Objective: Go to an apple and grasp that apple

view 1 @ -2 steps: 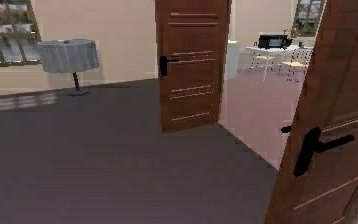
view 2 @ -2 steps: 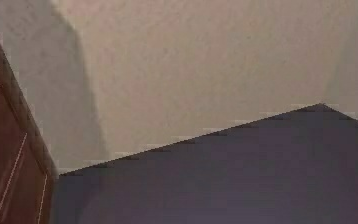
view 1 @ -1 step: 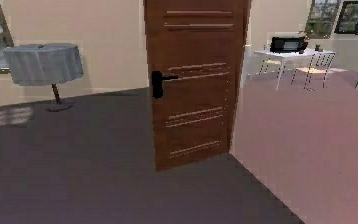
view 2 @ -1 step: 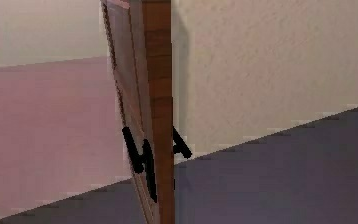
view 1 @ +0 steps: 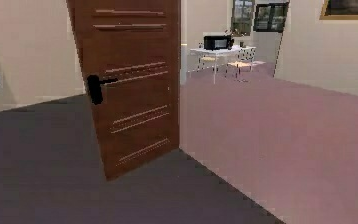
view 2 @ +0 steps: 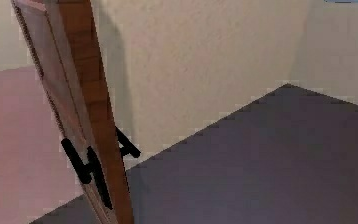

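Note:
A brown panelled door (view 1: 127,80) stands ajar in the forward view's left half, with a black lever handle (view 1: 97,86) on its edge side. The same door (view 2: 72,100) leans across the arm side view's left, its black handles (view 2: 87,165) low on it. Beyond the doorway lies a pinkish floor (view 1: 287,130) and, far back, a white table (view 1: 215,52) with a dark boxy thing (view 1: 218,42) on it. No apple-shaped thing can be made out.
Chairs (view 1: 242,62) stand by the far table. A dark window (view 1: 270,15) and a framed picture (view 1: 347,8) hang on the back walls. Cream wall (view 2: 207,60) rises behind the door. Dark floor (view 2: 257,160) spreads to the arm side view's right.

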Available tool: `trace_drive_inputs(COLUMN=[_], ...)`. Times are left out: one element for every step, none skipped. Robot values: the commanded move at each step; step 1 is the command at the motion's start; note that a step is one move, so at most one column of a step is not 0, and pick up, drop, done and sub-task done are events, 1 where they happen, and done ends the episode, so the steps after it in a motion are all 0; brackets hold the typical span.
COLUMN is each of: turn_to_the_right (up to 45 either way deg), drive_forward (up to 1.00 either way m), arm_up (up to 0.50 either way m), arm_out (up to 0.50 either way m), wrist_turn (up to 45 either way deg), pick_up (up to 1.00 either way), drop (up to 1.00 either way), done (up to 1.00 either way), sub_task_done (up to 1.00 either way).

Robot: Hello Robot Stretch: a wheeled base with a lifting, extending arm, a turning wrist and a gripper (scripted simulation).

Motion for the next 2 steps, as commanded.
trace_drive_inputs(turn_to_the_right=[0.0,18.0], drive_forward=[0.4,0.0], arm_up=[0.0,0.0], arm_out=[0.0,0.0], wrist_turn=[0.0,0.0], pick_up=[0.0,0.0], drop=[0.0,0.0], done=[0.0,0.0], sub_task_done=[0.0,0.0])
